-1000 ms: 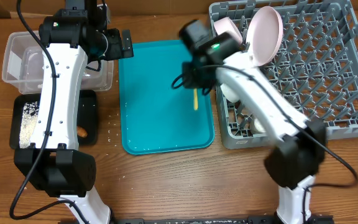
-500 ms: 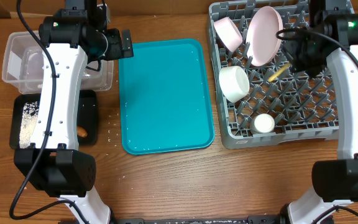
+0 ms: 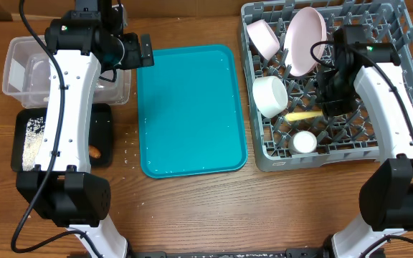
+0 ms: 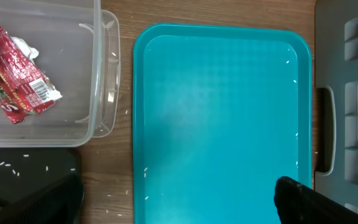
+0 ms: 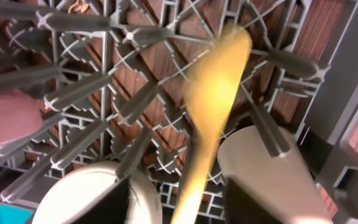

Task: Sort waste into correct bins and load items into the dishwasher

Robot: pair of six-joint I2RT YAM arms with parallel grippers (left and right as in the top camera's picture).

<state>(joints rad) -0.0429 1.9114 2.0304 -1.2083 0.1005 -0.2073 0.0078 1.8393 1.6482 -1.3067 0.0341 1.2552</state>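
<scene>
The right arm has come from the far right part of the dish rack point(image 3: 400, 86) toward its near left part, and the yellow spoon point(image 3: 303, 115), tilted upward half a second ago, now lies nearly level. The right gripper point(image 5: 176, 202) has its jaws apart, with a gap on each side of the spoon, so it does not clamp the spoon, which looks blurred in the wrist view. The long axis of the spoon runs straight out from the fingers: the wide end is by them and the handle end points away, to the robot's left. Upright pegs point(image 5: 73, 93) stand close on both sides. The white bowl point(image 3: 269, 95) is just beside the handle on the far side, and the white cup point(image 3: 305, 142) on the near side, so there is little room. Further away leans the pink plate point(image 3: 305, 39). Beyond the rack wall lies the bare teal tray point(image 3: 192, 107). The left gripper point(image 4: 179, 199) hangs wide open, empty, beside the clear tub point(image 4: 101, 74) holding the red-and-white wrapper point(image 4: 14, 71)
</scene>
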